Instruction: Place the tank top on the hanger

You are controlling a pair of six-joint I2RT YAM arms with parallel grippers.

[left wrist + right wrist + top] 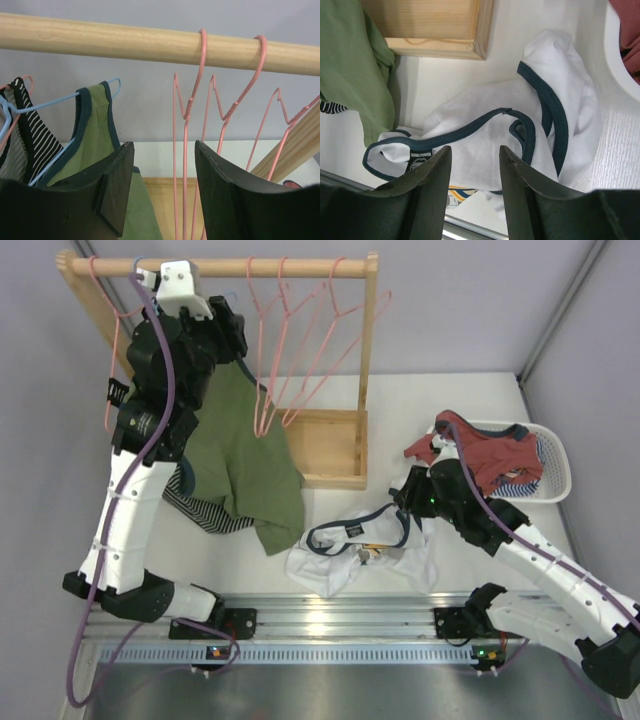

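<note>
On the counter (240, 560) near the front edge, one white tank top (362, 552) lies crumpled, not on any hanger. Right gripper (475, 165) hovers well above its navy-trimmed neckline, jaws apart, nothing held. Left gripper (162, 175) is up at the wooden rail (125, 42), jaws apart around the nearest pink hanger (186, 125), not clamped. Step judged: pre-grasp on both. Next: close on the hanger wire and pinch the top's strap.

Counts: three pink hangers bunched on the rail, a fourth at the rail's far end; one light blue hanger (50, 105) carrying one olive tank top (245, 465); one striped garment (205, 512); one white basket (555, 455) with a red garment (490, 455).
</note>
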